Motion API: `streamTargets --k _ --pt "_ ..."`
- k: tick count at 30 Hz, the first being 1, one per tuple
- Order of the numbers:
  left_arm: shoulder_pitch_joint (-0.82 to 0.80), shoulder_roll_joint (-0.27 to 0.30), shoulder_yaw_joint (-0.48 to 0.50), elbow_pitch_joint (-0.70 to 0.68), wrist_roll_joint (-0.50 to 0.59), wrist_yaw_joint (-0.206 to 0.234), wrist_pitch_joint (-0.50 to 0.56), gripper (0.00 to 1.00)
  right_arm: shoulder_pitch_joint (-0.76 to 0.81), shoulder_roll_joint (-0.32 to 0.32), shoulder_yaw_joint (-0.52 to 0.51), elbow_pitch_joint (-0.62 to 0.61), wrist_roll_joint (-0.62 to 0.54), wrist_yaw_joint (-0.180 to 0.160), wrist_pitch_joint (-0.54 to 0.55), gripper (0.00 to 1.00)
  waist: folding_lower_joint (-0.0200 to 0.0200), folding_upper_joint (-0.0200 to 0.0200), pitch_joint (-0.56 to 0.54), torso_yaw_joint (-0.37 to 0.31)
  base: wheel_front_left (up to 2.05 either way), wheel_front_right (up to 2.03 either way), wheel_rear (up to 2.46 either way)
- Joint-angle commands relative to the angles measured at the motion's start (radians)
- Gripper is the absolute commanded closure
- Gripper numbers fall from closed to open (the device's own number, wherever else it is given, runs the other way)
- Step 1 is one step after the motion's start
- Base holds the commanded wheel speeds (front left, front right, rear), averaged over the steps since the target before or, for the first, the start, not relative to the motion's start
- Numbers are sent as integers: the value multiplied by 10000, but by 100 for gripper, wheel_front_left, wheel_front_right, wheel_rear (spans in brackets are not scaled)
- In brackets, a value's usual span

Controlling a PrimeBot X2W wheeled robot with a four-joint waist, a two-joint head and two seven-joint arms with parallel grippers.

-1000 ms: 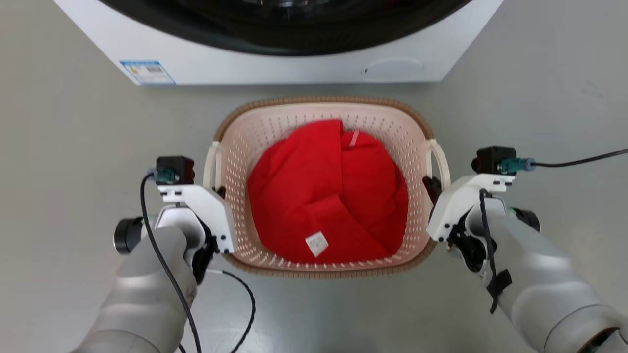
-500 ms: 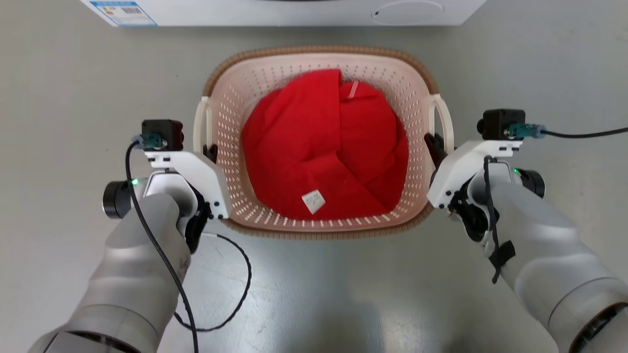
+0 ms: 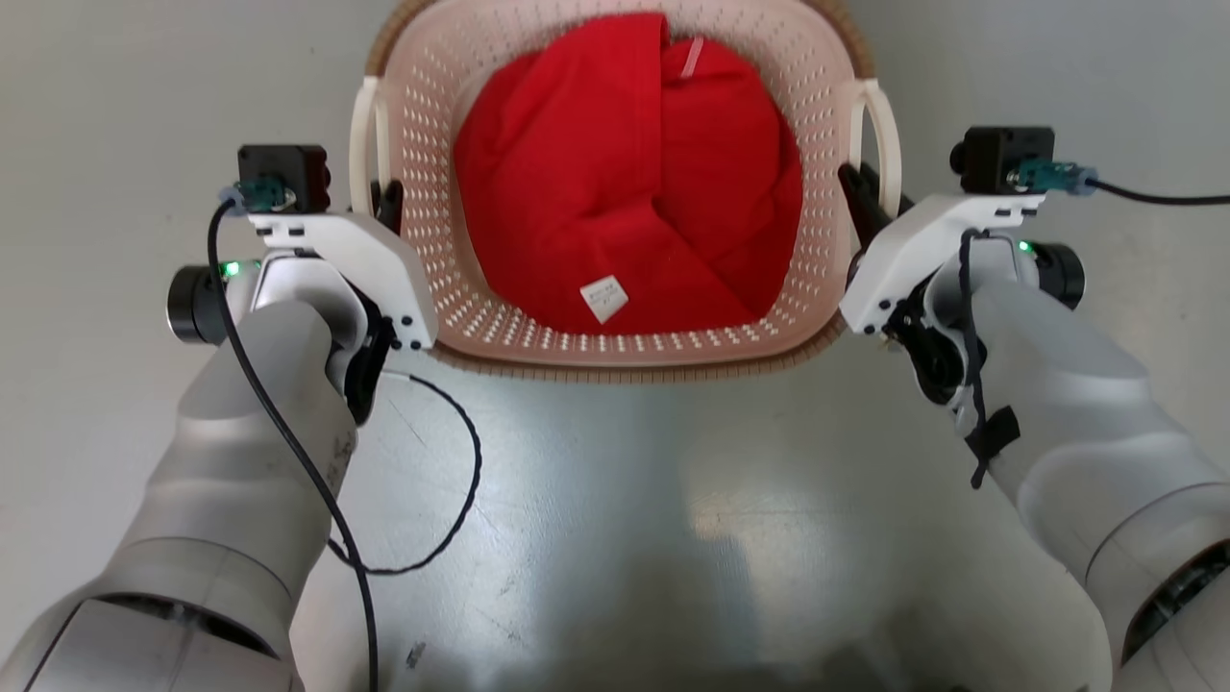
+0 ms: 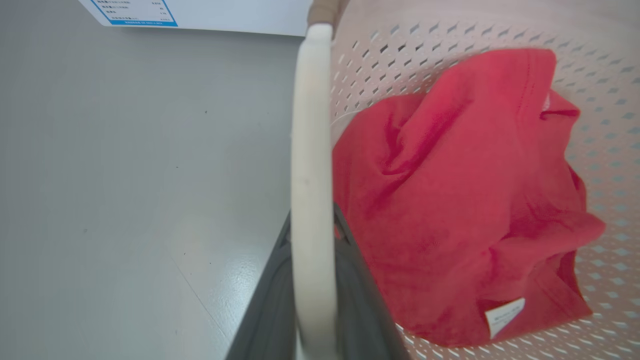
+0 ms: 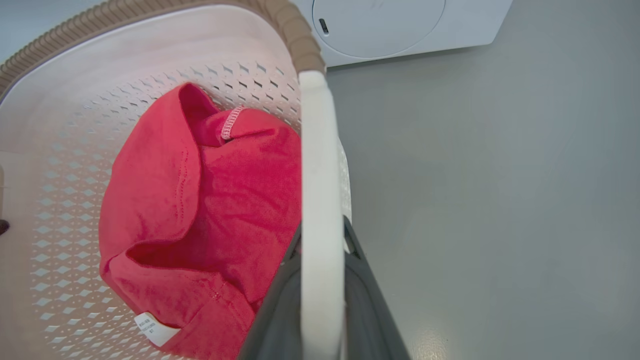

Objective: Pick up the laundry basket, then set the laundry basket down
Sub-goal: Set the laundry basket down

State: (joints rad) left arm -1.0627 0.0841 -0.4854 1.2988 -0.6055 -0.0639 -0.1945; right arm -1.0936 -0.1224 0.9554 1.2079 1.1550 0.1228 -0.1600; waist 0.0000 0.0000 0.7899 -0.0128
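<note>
Cream-white laundry basket (image 3: 615, 341) dotted with diamond-shaped holes, brown ribbed rim (image 3: 625, 373), white loop handles (image 3: 361, 135), bright red garment (image 3: 615, 173) with white label (image 3: 602, 299), grey floor (image 3: 625, 500), white washing machine (image 5: 400, 25) with blue-edged sticker (image 4: 135, 12), dark grey fingers (image 4: 272, 310)

I see a red garment (image 3: 625, 183) bunched in a heap, with a white tag (image 3: 602, 299) on its near fold and a pink neck tape (image 5: 231, 122) at its far side. The grey floor (image 3: 615, 500) is glossy. My right wrist camera catches the white washer (image 5: 400, 25); the left one shows a blue-edged sticker (image 4: 135, 11).
</note>
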Motion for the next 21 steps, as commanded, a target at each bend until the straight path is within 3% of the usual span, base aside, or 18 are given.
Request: streamTargets --k 1,21 --pt "-190 391 115 -101 109 109 -189 100 136 101 108 -191 65 79 -195 100 0 0 198 6 0 0 0" --pt "-685 332 2 -91 67 313 -545 100 -291 100 245 -171 539 79 -744 100 0 0 1028 85 0 0 0"
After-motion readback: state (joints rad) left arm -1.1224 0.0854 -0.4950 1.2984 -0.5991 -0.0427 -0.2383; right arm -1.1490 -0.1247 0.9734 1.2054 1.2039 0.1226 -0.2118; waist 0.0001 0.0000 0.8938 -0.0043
